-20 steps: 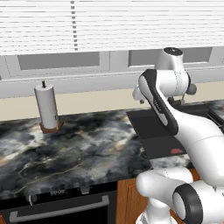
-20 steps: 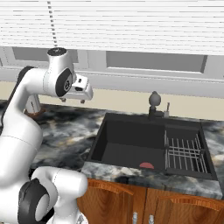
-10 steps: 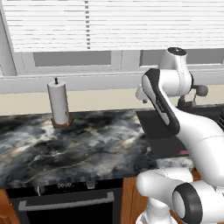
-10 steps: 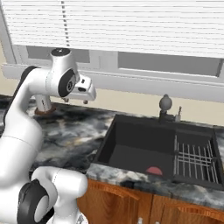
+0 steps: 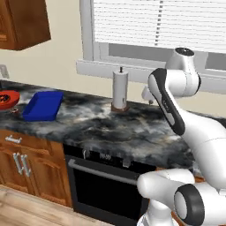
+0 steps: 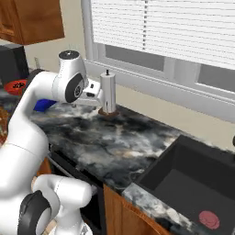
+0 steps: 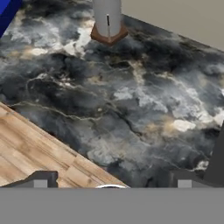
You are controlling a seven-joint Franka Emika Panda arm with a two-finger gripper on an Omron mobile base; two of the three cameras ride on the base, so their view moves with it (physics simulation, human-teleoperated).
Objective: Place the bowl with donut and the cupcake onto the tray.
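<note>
Since the earlier frames the whole scene has slid sideways in both base views, so the cameras have moved with the base: the sink has drifted off to the right and a new stretch of counter has come in at the left. From the left base view, the blue tray [image 5: 43, 105] lies on the dark marble counter [image 5: 110, 128] at far left, with the red bowl [image 5: 7, 99] just beyond its left end at the picture's edge; a paper towel holder [image 5: 119, 89] stands near the wall, and the arm's upper links rise at right. From the right base view, the gripper [image 6: 95, 91] hangs above the counter just beside the paper towel holder, empty and touching nothing; the bowl with a dark donut [image 6: 19, 84] in it sits well apart at far left, and the black sink [image 6: 193, 179] fills the lower right. Along the hand view, the finger tips [image 7: 40, 180] stand spread wide at the bottom over bare marble, the holder's base ahead and a corner of the tray at top left.
</note>
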